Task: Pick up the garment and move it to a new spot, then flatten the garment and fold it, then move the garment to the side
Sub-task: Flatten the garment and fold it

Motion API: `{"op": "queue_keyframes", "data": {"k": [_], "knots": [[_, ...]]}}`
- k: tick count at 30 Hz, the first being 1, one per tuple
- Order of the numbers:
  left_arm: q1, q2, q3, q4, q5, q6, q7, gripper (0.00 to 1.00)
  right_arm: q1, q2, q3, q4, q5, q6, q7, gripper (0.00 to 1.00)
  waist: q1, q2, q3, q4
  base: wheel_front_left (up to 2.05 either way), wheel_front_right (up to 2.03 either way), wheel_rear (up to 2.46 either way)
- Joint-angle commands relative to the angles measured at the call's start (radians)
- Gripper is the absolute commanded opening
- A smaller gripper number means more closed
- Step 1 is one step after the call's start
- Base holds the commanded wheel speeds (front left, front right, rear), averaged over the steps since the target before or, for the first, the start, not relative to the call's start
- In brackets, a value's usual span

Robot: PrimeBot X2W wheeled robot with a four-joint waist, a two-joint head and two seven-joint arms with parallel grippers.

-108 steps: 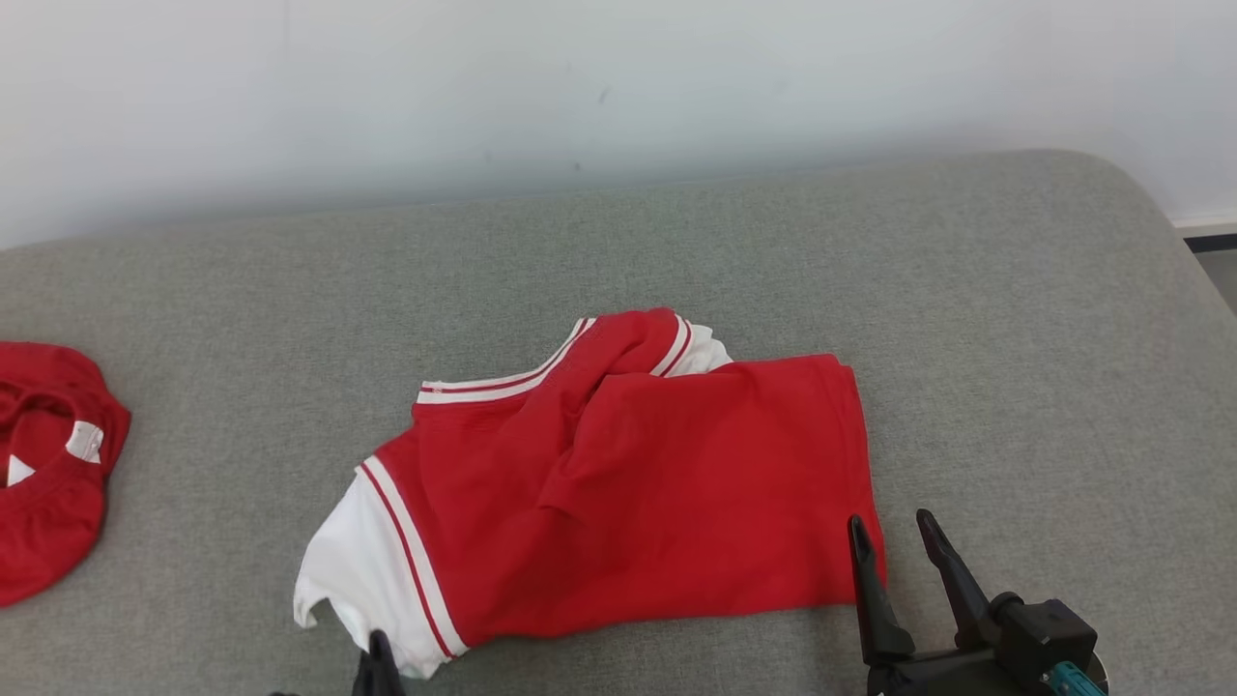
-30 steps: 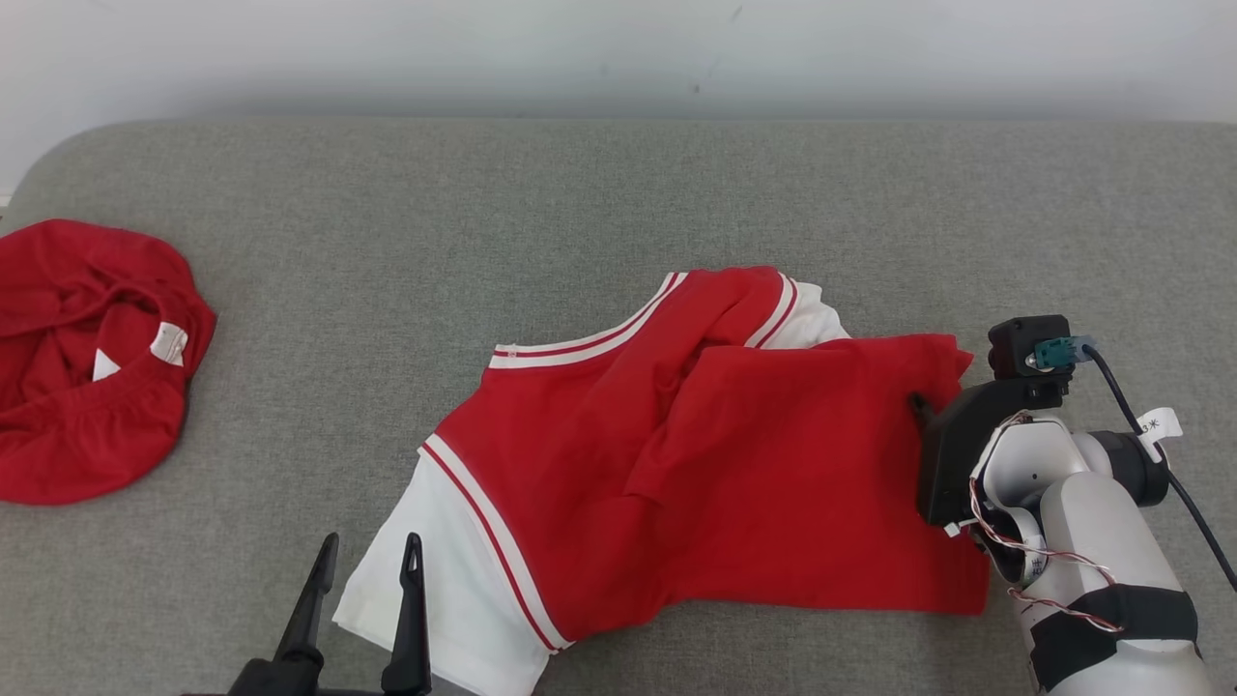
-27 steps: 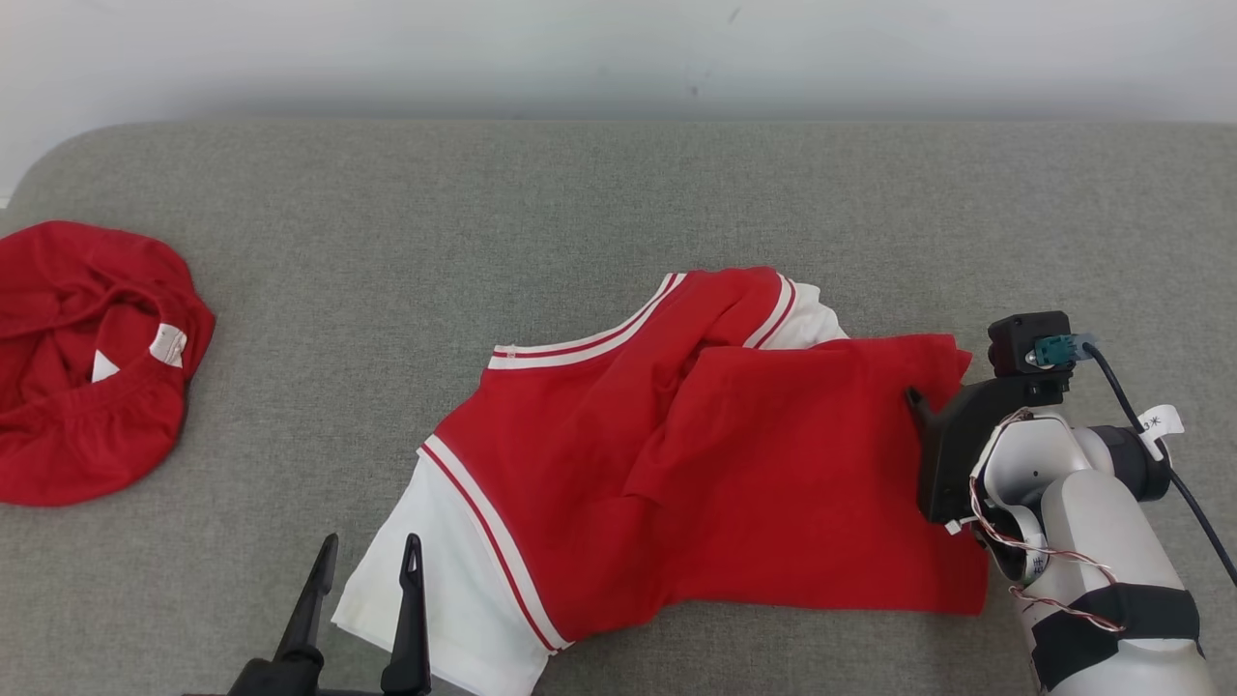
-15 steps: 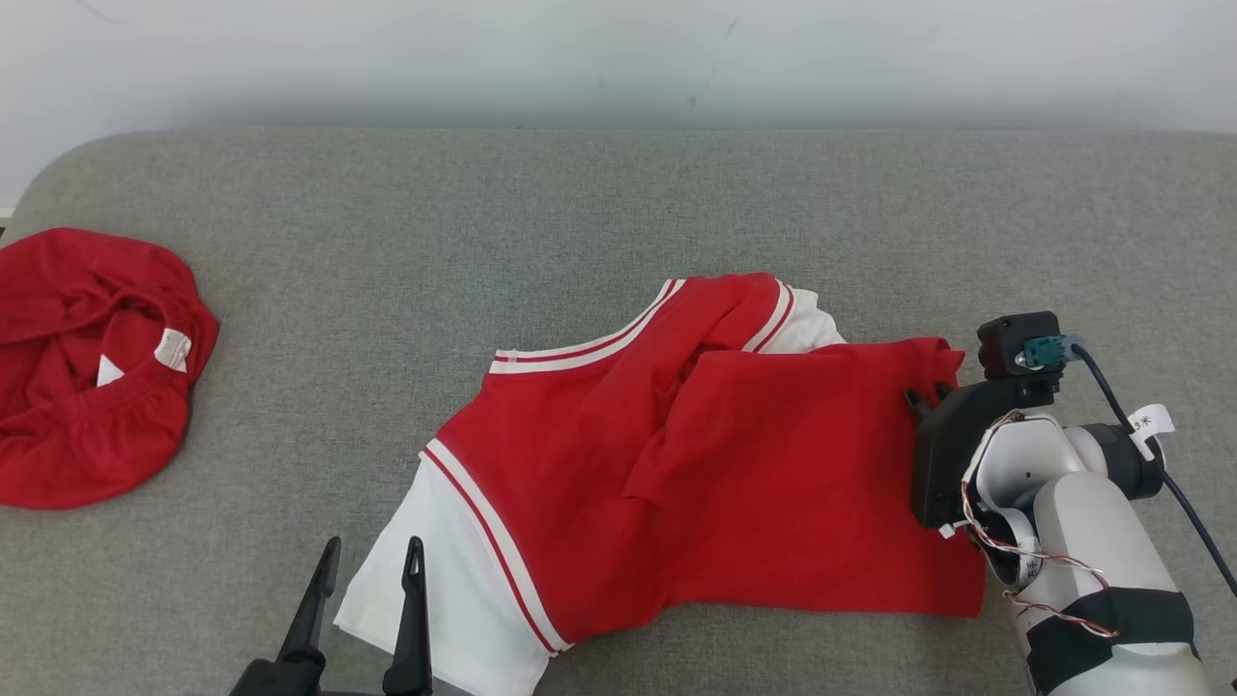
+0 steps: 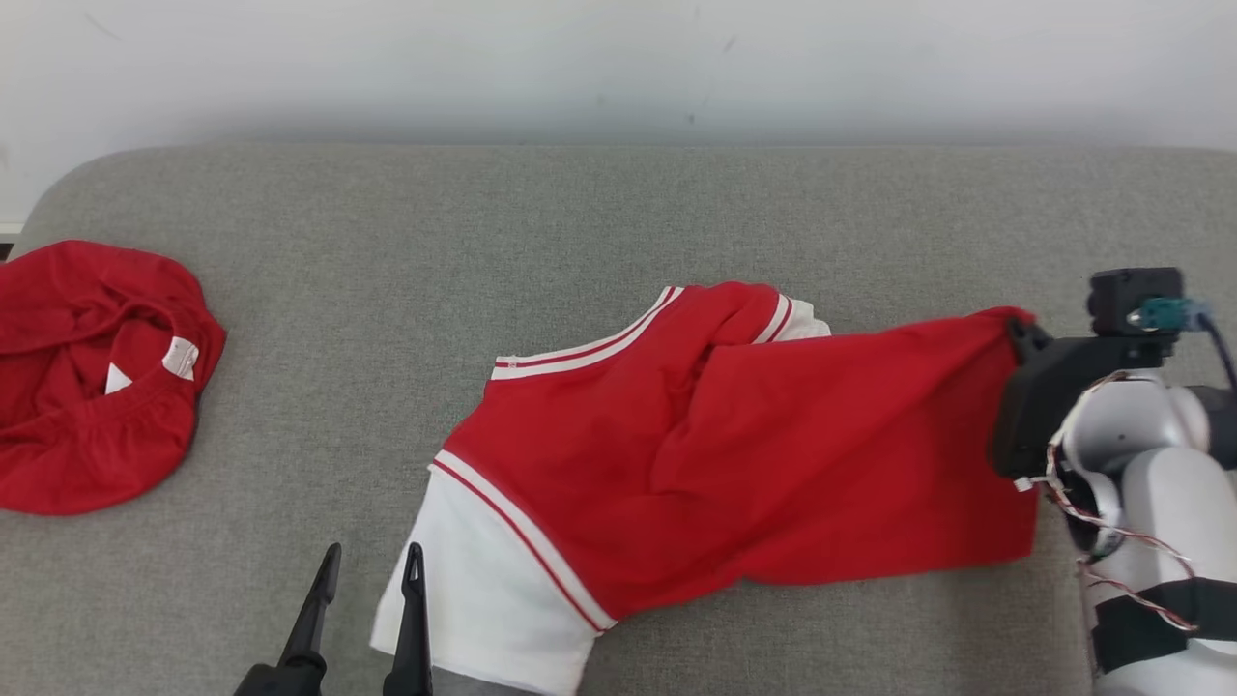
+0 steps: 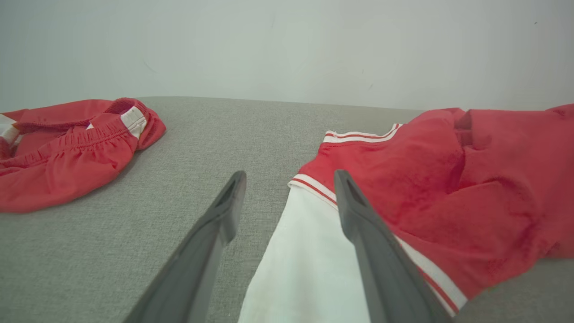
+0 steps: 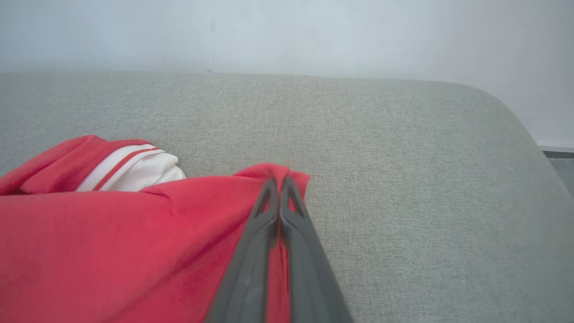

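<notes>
- Garment [image 5: 734,454], the red shirt with white striped sleeves, lies across the middle of the grey fabric-covered table [image 5: 580,222] and reaches toward its right edge. You also see it in the left wrist view [image 6: 448,188] and the right wrist view [image 7: 112,242].
- Your right pincer [image 5: 1017,327] is clamped on the garment's far right hem corner. The right wrist view shows its two fingers pressed together [image 7: 278,181] with red cloth bunched at the tips.
- A second ago those fingers stood apart at that same corner, further in from the right edge. They have since closed, and the corner now sits nearer the right edge.
- The red body is drawn out toward that corner, and the fold across its middle looks shallower than before.
- The white sleeve at the near edge has slid a little to the right with the rest.
- Your left pincer [image 5: 373,553] is wide open at the near edge, just left of the white sleeve, where it was a second ago. In the left wrist view [image 6: 289,175] its right finger overlaps the sleeve; you cannot tell whether it touches.
- A second red garment [image 5: 87,377] lies bunched at the left edge, well apart and unmoved.
- The table's far edge sits lower in the head view than before, which is the camera's shift.
</notes>
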Motion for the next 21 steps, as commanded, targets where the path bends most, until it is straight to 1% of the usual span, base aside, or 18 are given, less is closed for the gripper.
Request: {"op": "queue_keyframes", "data": {"k": [1, 6, 10, 15, 21], "knots": [[0.012, -0.003, 0.001, 0.003, 0.004, -0.003, -0.003, 1.0, 0.015, -0.007, -0.02, -0.025, -0.017, -0.002, 0.012, 0.0, 0.0, -0.0001, -0.003, 0.002, 0.0, 0.0, 0.0], [0.017, -0.003, -0.006, 0.005, -0.001, -0.004, -0.003, 1.0, 0.037, -0.015, -0.089, -0.114, -0.025, -0.002, 0.05, 0.0, 0.0, -0.0001, -0.007, 0.013, 0.0, 0.0, 0.0], [0.013, -0.004, -0.014, 0.001, -0.001, -0.007, -0.003, 1.0, 0.002, -0.008, -0.109, -0.119, -0.018, -0.002, 0.063, 0.0, 0.0, -0.0001, 0.006, 0.028, 0.0, 0.0, 0.0], [-0.009, -0.004, -0.031, -0.003, 0.001, -0.015, -0.003, 1.0, -0.099, -0.001, -0.131, -0.016, -0.025, -0.002, 0.042, 0.0, 0.0, -0.0001, 0.04, 0.07, 0.0, 0.0, 0.0], [-0.033, -0.004, -0.065, -0.006, -0.02, -0.007, -0.003, 1.0, -0.229, 0.01, -0.185, 0.146, -0.109, -0.002, -0.068, 0.0, 0.0, -0.0001, 0.087, 0.141, 0.0, 0.0, 0.0]]}}
